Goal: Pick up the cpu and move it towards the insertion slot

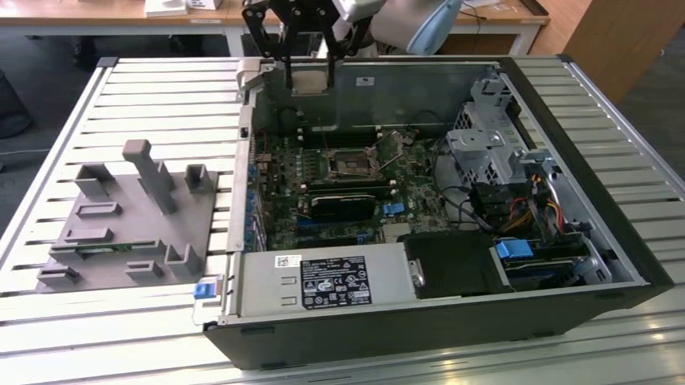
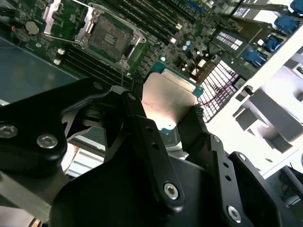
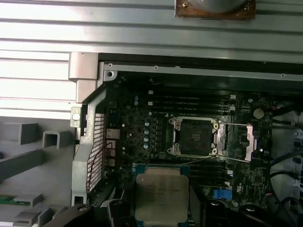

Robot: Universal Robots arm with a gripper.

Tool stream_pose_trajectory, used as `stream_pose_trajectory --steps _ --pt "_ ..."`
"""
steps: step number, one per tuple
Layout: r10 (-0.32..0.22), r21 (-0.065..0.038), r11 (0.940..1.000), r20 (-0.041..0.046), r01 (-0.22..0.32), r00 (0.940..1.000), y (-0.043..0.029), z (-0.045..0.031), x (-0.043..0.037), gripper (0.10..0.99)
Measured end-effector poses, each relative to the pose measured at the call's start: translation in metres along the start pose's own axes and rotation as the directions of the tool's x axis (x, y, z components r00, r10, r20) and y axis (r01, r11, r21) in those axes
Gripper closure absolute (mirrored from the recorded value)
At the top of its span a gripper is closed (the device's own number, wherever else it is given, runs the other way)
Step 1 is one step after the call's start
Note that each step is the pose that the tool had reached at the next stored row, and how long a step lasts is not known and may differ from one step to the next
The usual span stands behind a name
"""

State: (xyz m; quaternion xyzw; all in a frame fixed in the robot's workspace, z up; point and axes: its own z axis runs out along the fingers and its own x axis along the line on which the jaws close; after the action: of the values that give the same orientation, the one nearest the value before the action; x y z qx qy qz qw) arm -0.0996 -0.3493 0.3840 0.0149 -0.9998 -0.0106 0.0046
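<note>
Claw (image 2: 168, 113) clamped on the cpu (image 2: 168, 101), held above the open case's far edge, well short of the insertion slot (image 1: 348, 160). I judged keeping the chip level mattered most.

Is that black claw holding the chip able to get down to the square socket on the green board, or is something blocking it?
Probably yes. The gripper holds the cpu above the open case. The insertion slot lies uncovered, its metal frame swung open in the first wrist view, and nothing stands between chip and socket.
</note>
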Motion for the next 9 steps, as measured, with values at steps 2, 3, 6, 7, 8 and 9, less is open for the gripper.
stream_pose_trajectory --steps 2,3,6,7,8,9 --pt "0.0 0.0 1.0 0.0 0.0 1.0 0.0007 0.0 -0.0039 0.545" --pt "0.0 0.0 1.0 0.0 0.0 1.0 0.0012 0.0 -0.0056 0.545" --pt "-0.001 0.0 1.0 0.0 0.001 1.0 0.003 0.0001 -0.0107 0.545" --pt "-0.001 0.0 1.0 0.0 0.001 1.0 0.0037 0.0001 -0.0122 0.545" --pt "-0.001 0.0 1.0 -0.0001 0.001 1.0 0.0044 0.0 -0.0136 0.545" --pt "-0.001 0.0 1.0 0.0 0.001 1.0 0.0051 0.0001 -0.0152 0.545"
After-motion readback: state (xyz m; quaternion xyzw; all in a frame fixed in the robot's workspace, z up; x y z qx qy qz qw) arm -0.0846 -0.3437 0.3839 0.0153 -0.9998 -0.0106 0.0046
